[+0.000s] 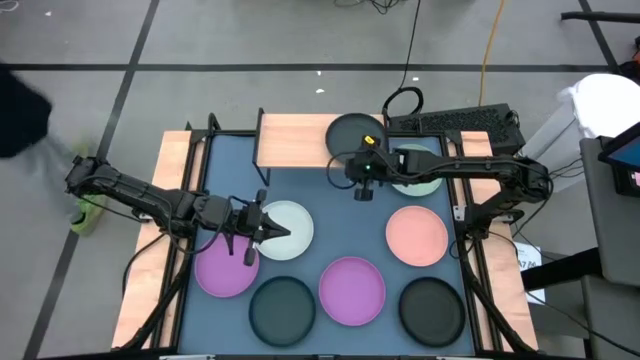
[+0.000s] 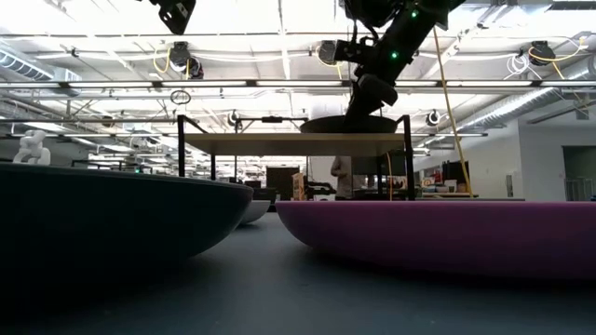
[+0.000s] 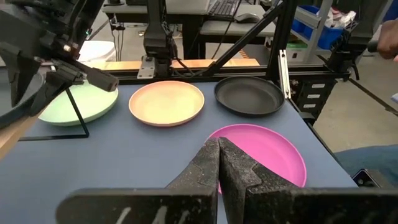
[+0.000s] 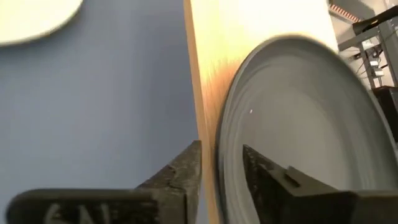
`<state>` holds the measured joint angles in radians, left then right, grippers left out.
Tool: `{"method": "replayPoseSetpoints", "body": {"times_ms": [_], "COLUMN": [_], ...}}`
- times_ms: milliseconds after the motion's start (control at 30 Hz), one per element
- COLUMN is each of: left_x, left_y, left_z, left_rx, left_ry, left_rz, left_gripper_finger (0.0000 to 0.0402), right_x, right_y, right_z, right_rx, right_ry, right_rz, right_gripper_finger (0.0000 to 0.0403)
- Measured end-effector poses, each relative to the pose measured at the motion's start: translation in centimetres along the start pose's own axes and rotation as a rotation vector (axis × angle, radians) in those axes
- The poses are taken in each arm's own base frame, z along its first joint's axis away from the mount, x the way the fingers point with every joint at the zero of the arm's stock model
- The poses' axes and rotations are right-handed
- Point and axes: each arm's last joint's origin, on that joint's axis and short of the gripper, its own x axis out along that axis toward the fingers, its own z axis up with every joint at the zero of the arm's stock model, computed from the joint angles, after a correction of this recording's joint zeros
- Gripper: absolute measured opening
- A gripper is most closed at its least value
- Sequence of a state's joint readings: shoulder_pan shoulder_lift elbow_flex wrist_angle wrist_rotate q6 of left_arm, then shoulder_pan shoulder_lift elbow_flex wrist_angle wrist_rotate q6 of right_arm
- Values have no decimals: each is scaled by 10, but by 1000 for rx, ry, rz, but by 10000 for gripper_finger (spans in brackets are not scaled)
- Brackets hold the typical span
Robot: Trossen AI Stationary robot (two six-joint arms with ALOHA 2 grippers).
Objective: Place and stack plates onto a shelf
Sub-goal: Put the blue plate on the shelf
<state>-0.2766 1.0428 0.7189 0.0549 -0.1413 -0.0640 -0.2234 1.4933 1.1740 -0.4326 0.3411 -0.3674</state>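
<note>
The shelf [image 1: 300,140] stands at the table's far edge on thin black legs. One dark plate [image 1: 352,132] lies flat on its right half, also seen as the dark plate [image 2: 349,124] and the dark plate [image 4: 305,130]. My right gripper [image 1: 365,180] is open at that plate's near rim. One finger [image 4: 186,171] stands outside the rim and one finger [image 4: 264,171] over the plate's inside, with a strip of wood showing between finger and rim. My left gripper [image 1: 262,228] is shut and hovers over the white plate [image 1: 290,232]. In the left wrist view its gripper [image 3: 219,168] points across the middle purple plate [image 3: 267,149].
On the tabletop lie the mint plate [image 1: 420,175] under the right arm, the pink plate [image 1: 417,235], a purple plate [image 1: 225,270], the middle purple plate [image 1: 352,290] and two dark plates [image 1: 282,308] [image 1: 432,308]. The shelf's left half is bare. A keyboard [image 1: 460,122] sits beyond the far right corner.
</note>
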Motion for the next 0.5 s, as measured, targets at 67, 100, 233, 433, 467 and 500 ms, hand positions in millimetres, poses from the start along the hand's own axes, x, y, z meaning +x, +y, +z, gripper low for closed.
{"method": "replayPoseSetpoints", "body": {"times_ms": [67, 100, 233, 433, 467, 500], "left_x": [0, 0, 0, 0, 0, 0], "left_y": [0, 0, 0, 0, -1, -1], "left_z": [-1, -1, -2, -3, -3, -3], "left_rx": [1, 1, -5, -44, -49, -56], "left_ry": [6, 10, 19, 28, 29, 29], "left_rz": [0, 1, 1, 1, -1, -4], "left_gripper_finger": [4, 4, 4, 4, 4, 4], "right_x": [-7, -12, -36, -77, -83, -88], "right_y": [1, 2, 5, 20, 25, 30], "right_z": [3, 5, 12, 15, 14, 13], "right_rx": [4, 5, 17, 111, 124, 144], "right_ry": [-30, -52, -142, -254, -274, -295], "right_rz": [-2, -4, -2, 116, 152, 176], "right_gripper_finger": [119, 125, 144, 153, 153, 153]}}
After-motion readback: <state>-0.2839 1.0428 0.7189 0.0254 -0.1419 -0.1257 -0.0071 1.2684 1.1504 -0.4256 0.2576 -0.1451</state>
